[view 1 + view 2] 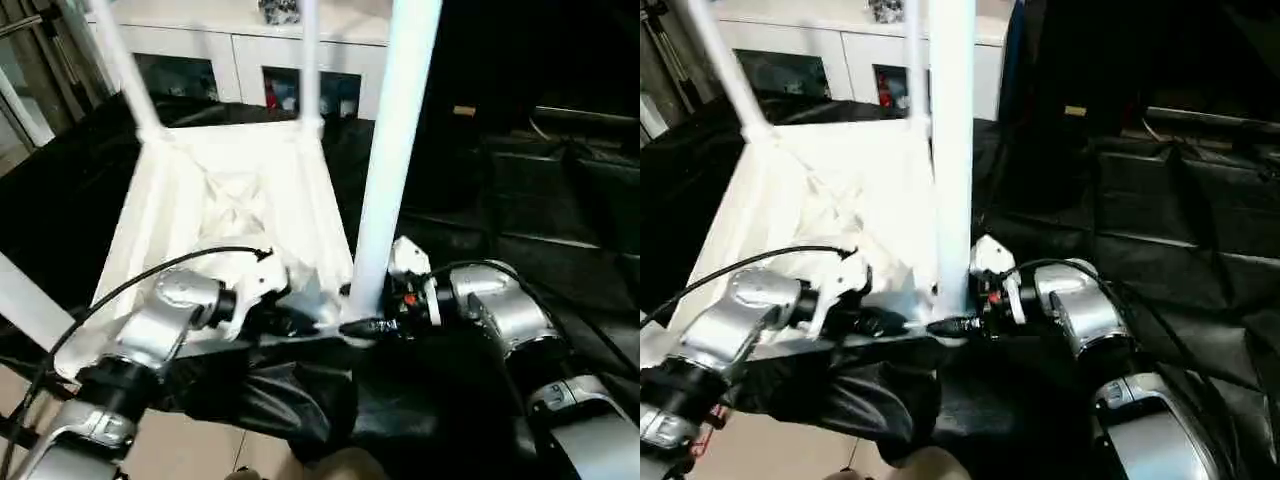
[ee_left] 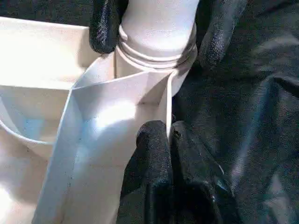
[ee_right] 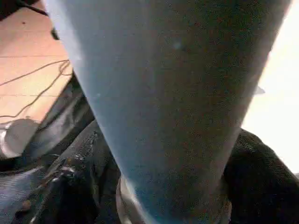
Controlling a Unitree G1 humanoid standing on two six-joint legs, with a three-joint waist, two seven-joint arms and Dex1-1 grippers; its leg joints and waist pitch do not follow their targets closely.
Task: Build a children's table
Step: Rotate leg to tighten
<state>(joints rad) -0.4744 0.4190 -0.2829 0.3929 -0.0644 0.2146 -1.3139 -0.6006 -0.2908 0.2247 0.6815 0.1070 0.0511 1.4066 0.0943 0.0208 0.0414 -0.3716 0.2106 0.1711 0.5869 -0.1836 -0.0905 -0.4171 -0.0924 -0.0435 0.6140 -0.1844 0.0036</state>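
The right gripper [image 1: 362, 326] spans the base of the near leg [image 1: 392, 170] standing in the upturned tabletop [image 1: 215, 215] on black sheeting, left gripper [image 2: 161, 135] pinched shut on its rim: light, stiff, slick plastic, best gripped low.

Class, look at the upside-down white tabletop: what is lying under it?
Under the tabletop lies a crumpled black sheet, spreading out past its edges on all sides shown. The surface that supports that sheet is a beige tiled floor.
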